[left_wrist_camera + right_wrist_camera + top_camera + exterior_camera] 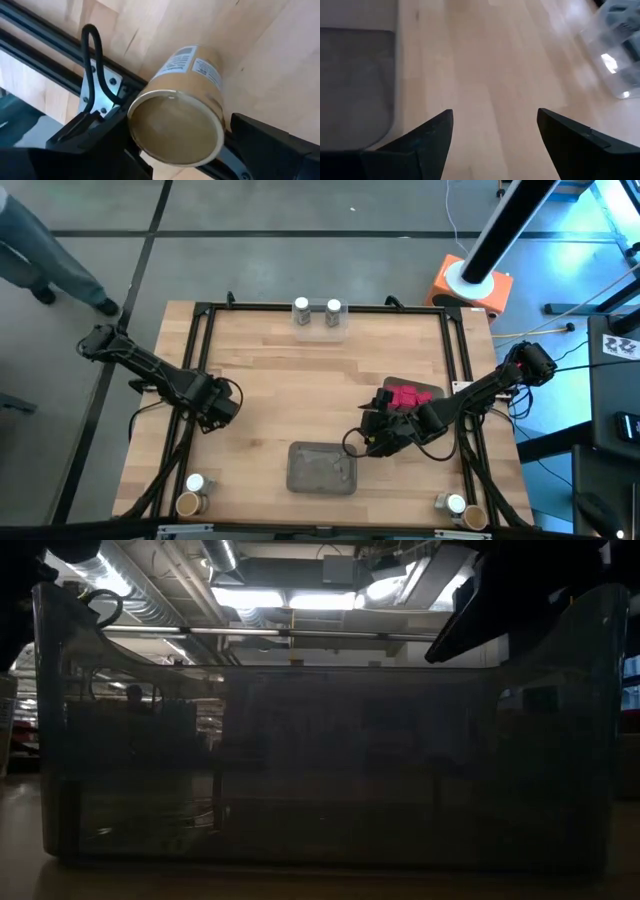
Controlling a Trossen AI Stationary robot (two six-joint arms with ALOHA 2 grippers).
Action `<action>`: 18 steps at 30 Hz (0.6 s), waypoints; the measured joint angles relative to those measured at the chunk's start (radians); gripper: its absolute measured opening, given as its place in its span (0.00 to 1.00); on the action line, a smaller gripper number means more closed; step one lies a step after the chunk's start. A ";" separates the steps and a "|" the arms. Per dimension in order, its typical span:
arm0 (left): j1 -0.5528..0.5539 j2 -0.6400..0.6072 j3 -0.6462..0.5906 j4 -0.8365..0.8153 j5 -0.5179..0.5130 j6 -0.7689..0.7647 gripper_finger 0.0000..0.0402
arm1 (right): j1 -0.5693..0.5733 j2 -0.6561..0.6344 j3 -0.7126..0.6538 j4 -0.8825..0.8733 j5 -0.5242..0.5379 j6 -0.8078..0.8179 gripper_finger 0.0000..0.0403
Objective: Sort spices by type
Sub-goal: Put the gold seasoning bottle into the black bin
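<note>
Wooden table (300, 380) from above, black rail (196, 360) around it. At left of frame, left gripper (215, 408) close by the rail, open and holding nothing. Right of centre, right gripper (372, 442) raised beside the grey tray (322, 468), just below the red packs (405, 395). White-capped jars (317, 308) at upper centre. Could knock the red packs with the right forearm, which crosses right beside them.

Table-level view: blocked almost wholly by the clear tray (320, 770); ceiling lights above, part of a dark gripper at top right.

Left wrist view: supplies what the overhead picture lacks. Tan jar (185, 100) not yet gripped between widely spread fingers (270, 145), end-on to the lens, above the rail and a looped cable (92, 65). No hold yet on the smooth round side; once gripped, could slip, drop on the rail and roll off the table, or snag the cable.

Right wrist view: fingers (425, 137) well apart, only bare wood between, nothing held. Grey tray at left edge, clear tray at upper right.
</note>
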 joint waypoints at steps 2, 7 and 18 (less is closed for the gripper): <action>0.000 0.000 0.000 0.015 0.003 0.006 0.82 | 0.000 0.000 0.000 0.001 -0.030 0.000 0.72; 0.000 0.000 0.000 0.021 0.006 -0.001 0.77 | 0.000 0.000 0.000 0.002 -0.073 0.000 0.72; 0.000 0.000 0.003 0.034 0.008 -0.017 0.64 | 0.000 0.000 0.000 0.002 -0.107 0.000 0.72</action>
